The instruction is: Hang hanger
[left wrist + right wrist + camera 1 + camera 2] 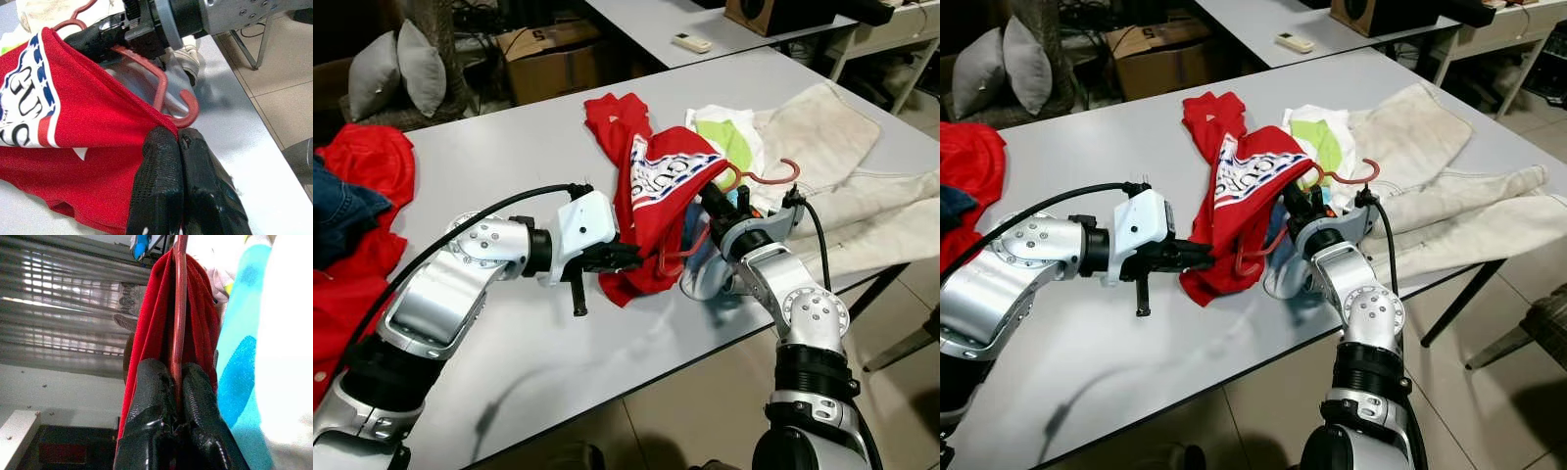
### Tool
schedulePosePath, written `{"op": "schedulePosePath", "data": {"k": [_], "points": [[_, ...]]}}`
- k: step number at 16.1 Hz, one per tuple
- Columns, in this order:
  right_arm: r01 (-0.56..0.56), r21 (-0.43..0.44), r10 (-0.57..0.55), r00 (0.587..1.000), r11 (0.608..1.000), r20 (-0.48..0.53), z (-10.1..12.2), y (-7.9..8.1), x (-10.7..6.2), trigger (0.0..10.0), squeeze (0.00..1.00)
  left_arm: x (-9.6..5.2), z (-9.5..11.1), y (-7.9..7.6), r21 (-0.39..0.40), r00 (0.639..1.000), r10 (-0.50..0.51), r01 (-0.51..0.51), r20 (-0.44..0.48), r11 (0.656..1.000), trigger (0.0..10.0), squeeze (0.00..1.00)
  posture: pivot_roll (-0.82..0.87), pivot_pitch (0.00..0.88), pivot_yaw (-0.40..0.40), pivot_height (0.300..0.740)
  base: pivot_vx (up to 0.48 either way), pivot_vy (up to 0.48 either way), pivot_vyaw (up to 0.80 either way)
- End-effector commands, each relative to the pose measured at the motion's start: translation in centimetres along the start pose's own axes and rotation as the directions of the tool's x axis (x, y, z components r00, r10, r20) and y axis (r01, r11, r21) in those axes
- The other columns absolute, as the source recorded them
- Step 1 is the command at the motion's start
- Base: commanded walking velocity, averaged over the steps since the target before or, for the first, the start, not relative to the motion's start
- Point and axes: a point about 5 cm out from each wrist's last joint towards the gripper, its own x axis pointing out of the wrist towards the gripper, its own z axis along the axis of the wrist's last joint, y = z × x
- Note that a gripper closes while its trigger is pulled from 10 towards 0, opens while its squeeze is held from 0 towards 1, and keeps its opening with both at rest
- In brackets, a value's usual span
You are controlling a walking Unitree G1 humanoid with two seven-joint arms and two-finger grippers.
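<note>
I see two grey desks (pixel 538 343) on tiled floor; my left gripper (pixel 182 147) pinches one red shirt (pixel 656 211), my right gripper (pixel 177 377) clamps one red hanger (pixel 759 178).

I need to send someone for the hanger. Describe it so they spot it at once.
On the grey table, look between the two robot arms at the bunched red printed shirt. The thin red plastic hanger is threaded through it, pinched by the right pincer; its bare hook juts out over the cream cloth.
</note>
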Motion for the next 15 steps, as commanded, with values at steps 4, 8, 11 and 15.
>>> {"op": "schedulePosePath", "data": {"k": [4,8,11,15], "points": [[-0.098,0.12,0.098,0.995,0.988,0.003,-2.6,4.0,2.4,10.0,0.0,0.5,2.2,-1.5,-0.018,0.983,-0.126,0.13,0.132,0.991,0.0,0.0,0.07,0.057,0.062,0.74,0.0,0.0,0.0],[-0.108,0.105,0.11,0.994,0.989,-0.016,-3.3,4.6,2.8,10.0,0.0,1.1,3.1,-2.1,-0.032,0.963,-0.17,0.18,0.209,0.983,0.0,0.0,0.07,0.053,0.06,0.74,0.0,0.0,0.0],[-0.115,0.01,0.115,0.989,0.993,-0.097,-4.6,4.8,2.5,10.0,0.0,2.2,3.6,-0.1,-0.016,0.975,-0.009,0.013,0.224,1.0,0.0,0.0,0.07,0.033,0.063,0.74,0.0,0.0,0.0],[-0.208,-0.074,0.191,0.964,0.975,-0.185,-5.0,5.9,-0.4,10.0,0.0,0.8,5.7,4.8,-0.073,0.899,0.299,-0.292,0.319,0.954,0.0,0.0,0.06,0.017,0.073,0.74,0.0,0.0,0.0]]}}
